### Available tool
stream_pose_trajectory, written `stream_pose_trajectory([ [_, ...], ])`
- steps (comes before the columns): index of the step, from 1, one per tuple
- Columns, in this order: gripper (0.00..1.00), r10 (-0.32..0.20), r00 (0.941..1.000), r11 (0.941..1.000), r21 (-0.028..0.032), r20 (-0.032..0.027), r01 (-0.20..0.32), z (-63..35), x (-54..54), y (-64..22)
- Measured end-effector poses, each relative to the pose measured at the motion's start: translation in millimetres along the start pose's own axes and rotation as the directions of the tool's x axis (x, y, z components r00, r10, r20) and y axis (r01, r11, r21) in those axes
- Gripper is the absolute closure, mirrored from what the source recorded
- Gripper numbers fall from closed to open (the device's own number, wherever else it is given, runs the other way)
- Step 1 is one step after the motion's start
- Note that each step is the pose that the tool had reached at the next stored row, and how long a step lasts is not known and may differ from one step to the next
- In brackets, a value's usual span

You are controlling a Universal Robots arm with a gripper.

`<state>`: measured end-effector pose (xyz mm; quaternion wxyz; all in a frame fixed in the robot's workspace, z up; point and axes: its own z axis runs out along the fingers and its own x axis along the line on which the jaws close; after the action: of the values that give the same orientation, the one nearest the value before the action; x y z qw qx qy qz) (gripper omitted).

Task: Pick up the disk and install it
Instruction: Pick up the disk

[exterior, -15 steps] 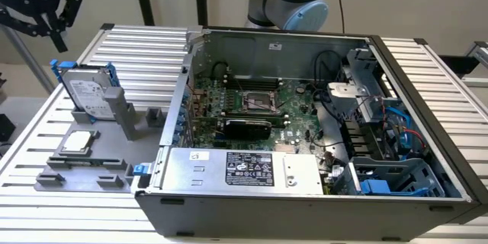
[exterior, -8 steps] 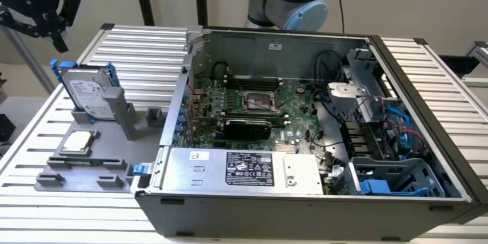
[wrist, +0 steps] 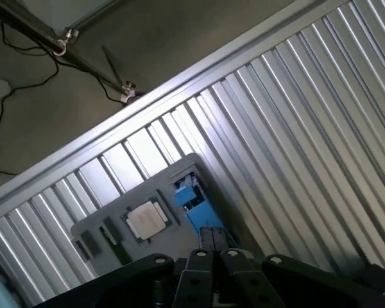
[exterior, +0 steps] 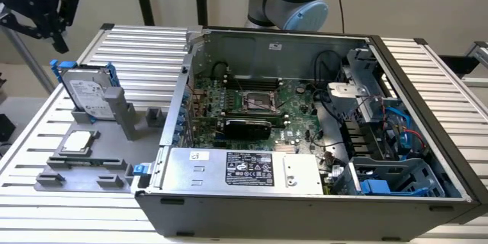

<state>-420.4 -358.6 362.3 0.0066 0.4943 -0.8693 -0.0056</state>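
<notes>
While your tool [exterior: 42, 30] hangs empty, width I can't tell, the disk [exterior: 84, 92] stands below it: pick step, needs squaring over its top edge.

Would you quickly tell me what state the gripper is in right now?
Gripper: jaws closed on nothing; the disk stands in the grey holder.

The disk [exterior: 86, 92] is silver metal framed in blue plastic; the table [exterior: 145, 50], ribbed metal.

Bright even light, glare on table slats [wrist: 289, 128]
</notes>
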Motion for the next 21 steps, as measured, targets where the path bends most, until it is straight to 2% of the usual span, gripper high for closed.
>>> stream_pose_trajectory([
  [3, 1.0, -0.054, 0.9985, 0.9985, 0.0003, -0.0009, 0.054, 0.8, 0.0, 0.0],
  [6, 1.0, -0.108, 0.9941, 0.9941, 0.0006, -0.0018, 0.108, 2.2, 0.0, 0.0],
  [11, 1.0, -0.198, 0.9802, 0.9802, 0.0009, -0.0034, 0.198, 5.7, 0.0, -0.1],
  [16, 1.0, -0.286, 0.9581, 0.9581, 0.001, -0.0049, 0.286, 8.5, -0.1, -0.1],
  [21, 1.0, -0.373, 0.9277, 0.9277, 0.001, -0.0065, 0.373, 9.4, 0.0, -0.1],
])
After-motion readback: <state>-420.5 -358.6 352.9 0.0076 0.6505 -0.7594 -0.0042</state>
